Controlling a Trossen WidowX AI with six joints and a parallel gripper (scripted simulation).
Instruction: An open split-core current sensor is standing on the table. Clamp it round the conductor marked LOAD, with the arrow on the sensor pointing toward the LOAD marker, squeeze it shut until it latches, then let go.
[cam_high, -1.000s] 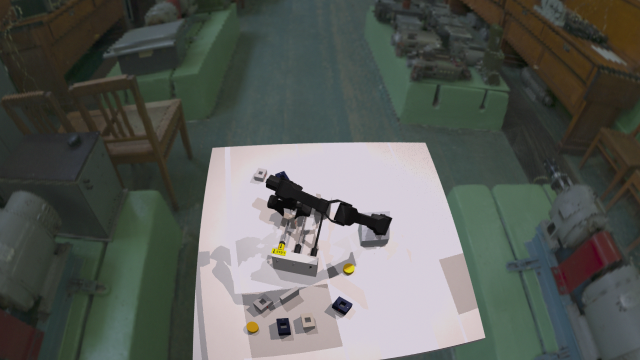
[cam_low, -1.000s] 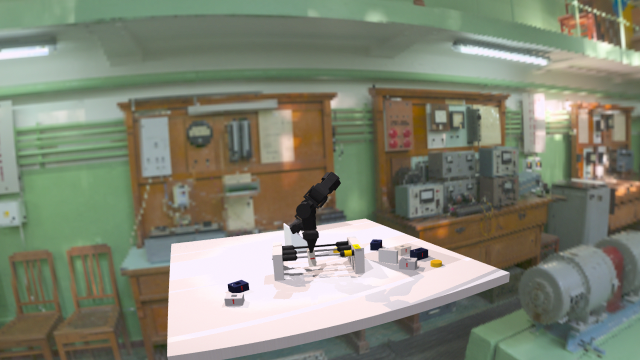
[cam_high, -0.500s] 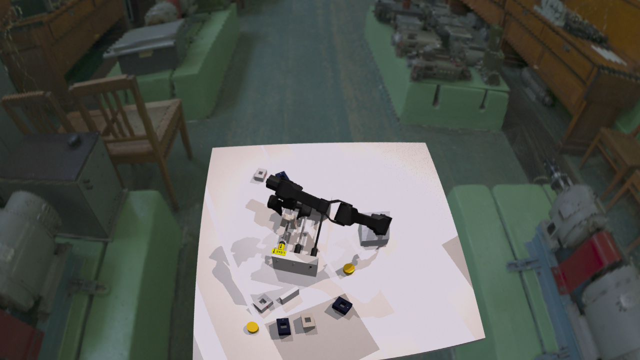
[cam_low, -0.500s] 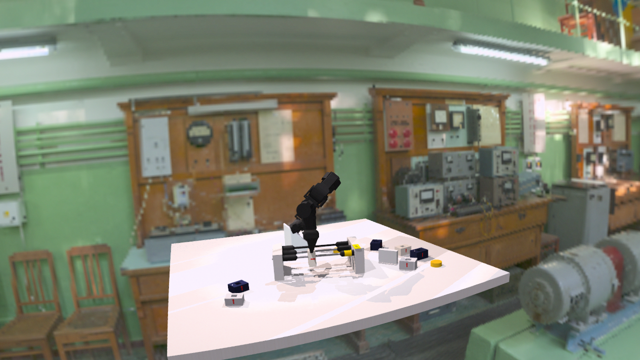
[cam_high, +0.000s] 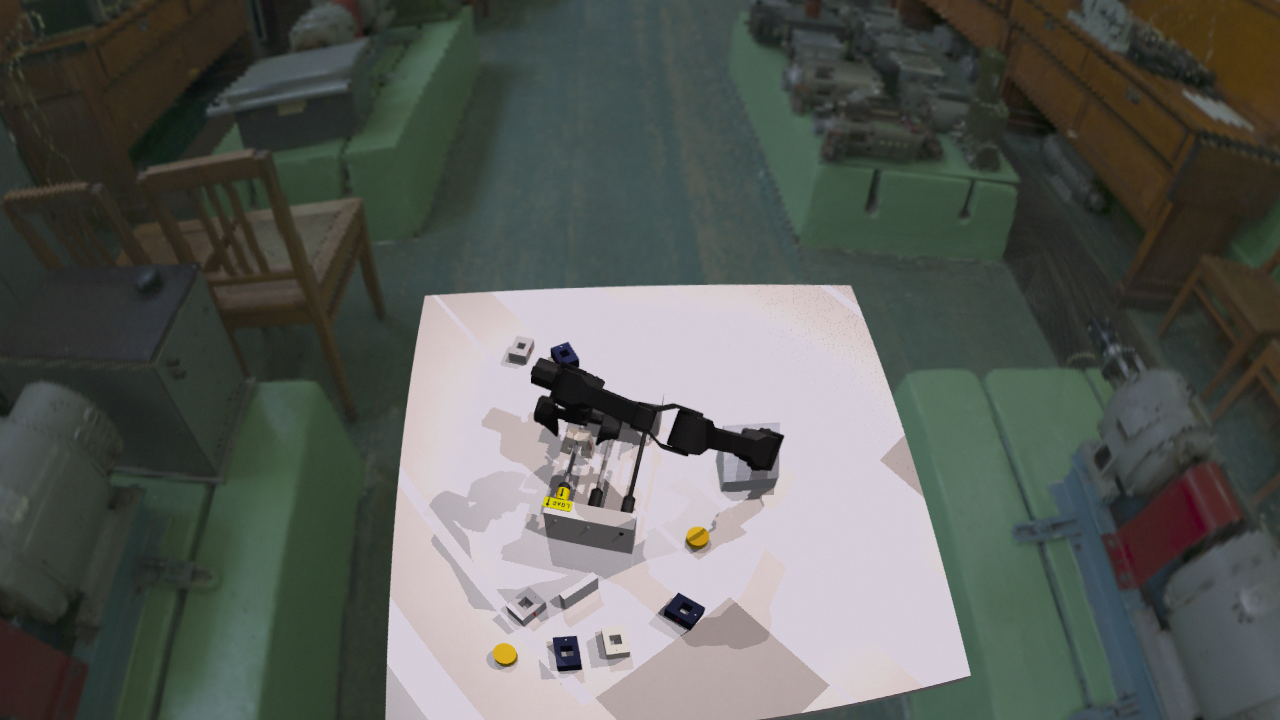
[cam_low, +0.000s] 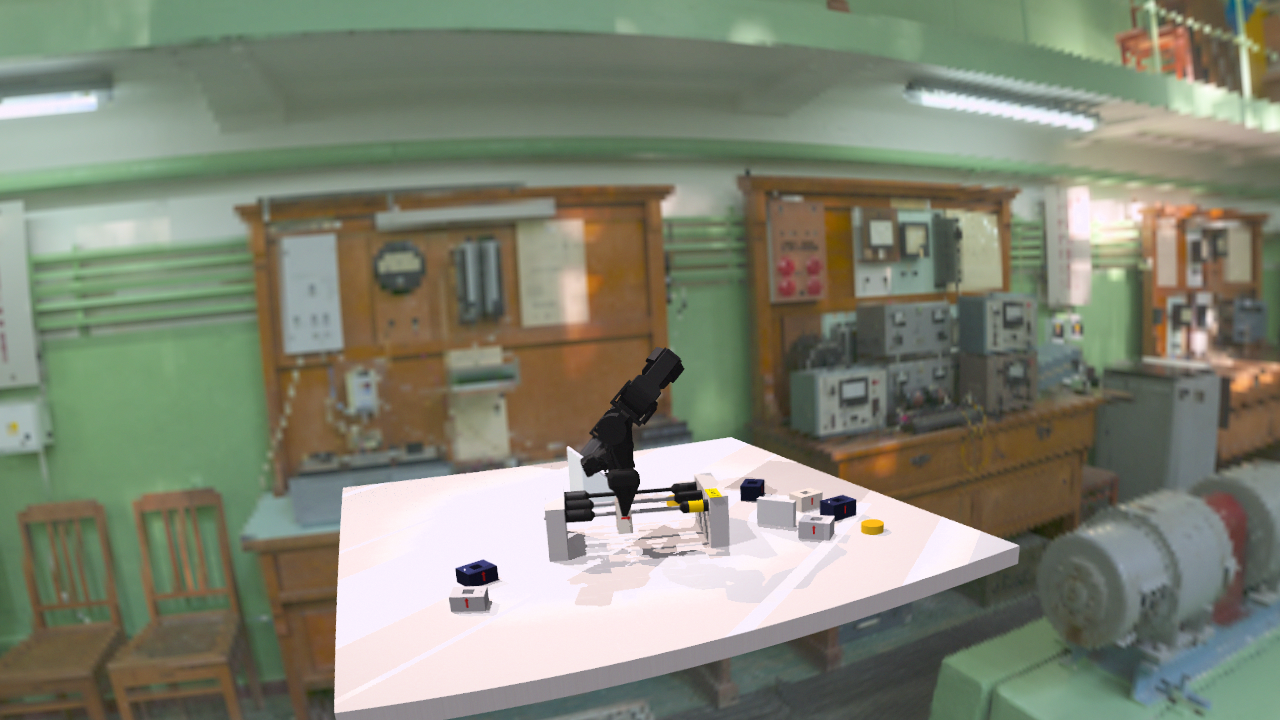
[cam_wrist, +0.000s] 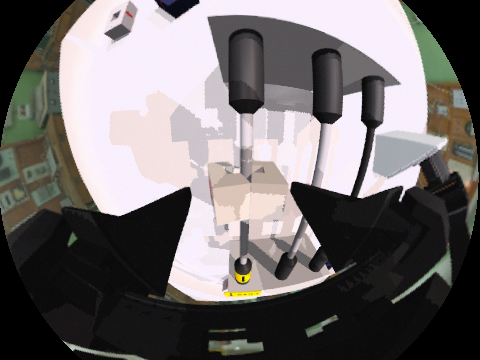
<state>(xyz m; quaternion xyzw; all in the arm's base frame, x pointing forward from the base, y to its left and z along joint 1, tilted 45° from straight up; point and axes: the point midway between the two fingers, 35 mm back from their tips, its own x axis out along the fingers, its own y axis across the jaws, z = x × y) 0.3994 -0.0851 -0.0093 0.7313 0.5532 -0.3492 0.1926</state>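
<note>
My gripper (cam_high: 580, 434) (cam_low: 624, 514) (cam_wrist: 243, 190) is open, one finger on each side of the cream sensor (cam_wrist: 252, 202) and apart from it in the wrist view. The sensor sits round the LOAD conductor (cam_wrist: 246, 132) (cam_high: 571, 465), between its two end sleeves. Its halves look together; the latch is too small to make out. A red mark shows on its side, but I cannot tell which way the arrow points. The yellow LOAD marker (cam_high: 558, 504) (cam_low: 713, 493) (cam_wrist: 243, 294) is on the end block (cam_high: 590, 528) at one end of that conductor.
Two more conductors run beside the LOAD one. A pale sensor (cam_high: 520, 349) (cam_low: 469, 600) and a dark blue one (cam_high: 563, 354) (cam_low: 477, 573) lie beyond the rack. Several sensors, a pale block (cam_high: 579, 591) and yellow discs (cam_high: 697, 537) (cam_high: 504, 654) lie on the marker side.
</note>
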